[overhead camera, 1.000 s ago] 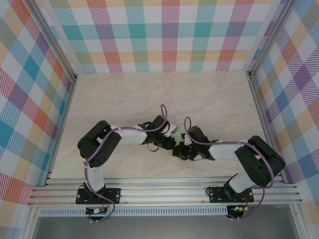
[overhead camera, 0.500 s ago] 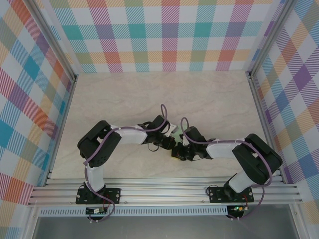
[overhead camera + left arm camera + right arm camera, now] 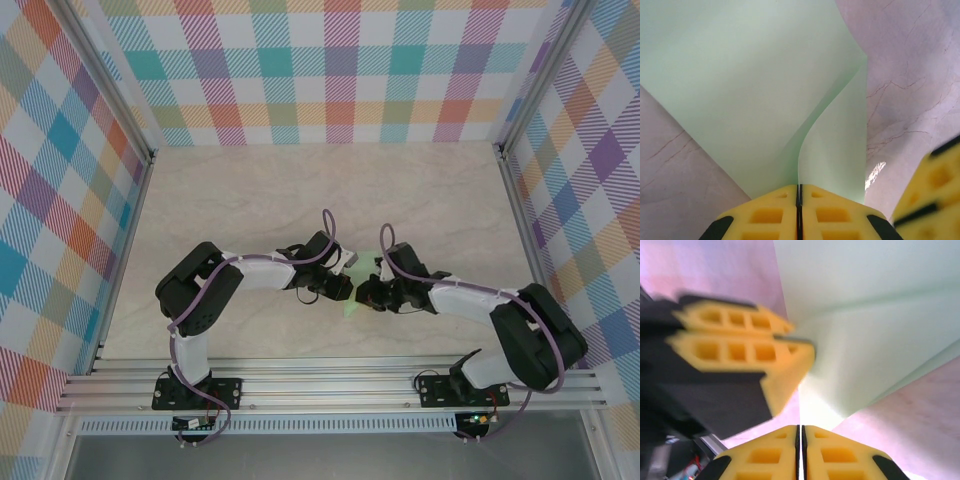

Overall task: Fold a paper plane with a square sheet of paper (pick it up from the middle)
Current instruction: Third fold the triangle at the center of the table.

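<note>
The square sheet of paper (image 3: 740, 90) is pale mint green and bent into two leaves that meet in a curved fold running down into my left gripper (image 3: 800, 187), which is shut on it. My right gripper (image 3: 800, 429) is open just a crack, with the sheet (image 3: 865, 315) beyond its fingers. In the top view the two grippers meet tip to tip at mid-table, left (image 3: 346, 289) and right (image 3: 363, 295), and a little green paper (image 3: 350, 307) shows just below them. The left fingers (image 3: 735, 345) sit blurred close beside the right jaws.
The pale marbled table (image 3: 300, 190) stretches behind the grippers. Checked walls (image 3: 340, 70) close it in at the back and both sides. An aluminium rail (image 3: 330, 385) with both arm bases runs along the near edge.
My right arm has swung outward to the right and its wrist has turned, so the gripper now comes at the paper from the side. A green corner now shows below the grippers. The left arm has held still.
</note>
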{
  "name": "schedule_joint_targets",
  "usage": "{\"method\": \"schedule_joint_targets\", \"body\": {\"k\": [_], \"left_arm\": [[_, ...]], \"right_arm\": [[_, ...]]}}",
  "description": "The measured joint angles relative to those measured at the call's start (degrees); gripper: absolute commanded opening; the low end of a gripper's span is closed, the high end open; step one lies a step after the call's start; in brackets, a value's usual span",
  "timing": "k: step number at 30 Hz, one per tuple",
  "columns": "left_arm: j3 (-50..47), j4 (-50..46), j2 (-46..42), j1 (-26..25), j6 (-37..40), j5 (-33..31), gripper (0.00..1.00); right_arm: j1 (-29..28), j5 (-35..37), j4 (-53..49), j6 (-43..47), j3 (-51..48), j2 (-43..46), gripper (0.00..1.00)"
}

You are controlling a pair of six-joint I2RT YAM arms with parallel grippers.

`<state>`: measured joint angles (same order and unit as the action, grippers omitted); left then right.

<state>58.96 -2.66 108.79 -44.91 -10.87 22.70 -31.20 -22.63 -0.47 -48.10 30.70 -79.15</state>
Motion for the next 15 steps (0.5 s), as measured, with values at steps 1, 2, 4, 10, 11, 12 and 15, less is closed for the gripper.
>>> {"method": "schedule_joint_targets", "body": {"k": [1,2,4,10,11,12,15], "left_arm": [[0.00,-0.02,0.00,0.00,0.00,0.00,0.10],[0.02,-0.02,0.00,0.00,0.00,0.00,0.10],[0.02,-0.02,0.00,0.00,-0.02,0.00,0.11],[0.04,-0.07,0.00,0.00,-0.04,0.00,0.11],[0.04,-0.07,0.00,0.00,-0.04,0.00,0.12],[0.04,-0.07,0.00,0.00,-0.04,0.00,0.12],[0.11,-0.17,0.02,0.00,-0.24,0.00,0.17]], "right_arm": [[1.92,-0.37,-0.11,0.57,0.11,0.57,0.12],[3.65,-0.79,-0.07,0.90,0.17,0.61,0.12],[6.58,-1.75,-0.07,1.27,0.17,0.11,0.11],[8.83,-4.44,1.05,2.51,2.08,-5.60,0.11],[8.83,-4.42,1.29,2.56,2.43,-6.51,0.12],[8.85,-4.39,1.51,2.73,2.62,-7.21,0.12],[8.90,-3.74,1.22,3.82,3.50,-9.64,0.11]]}}
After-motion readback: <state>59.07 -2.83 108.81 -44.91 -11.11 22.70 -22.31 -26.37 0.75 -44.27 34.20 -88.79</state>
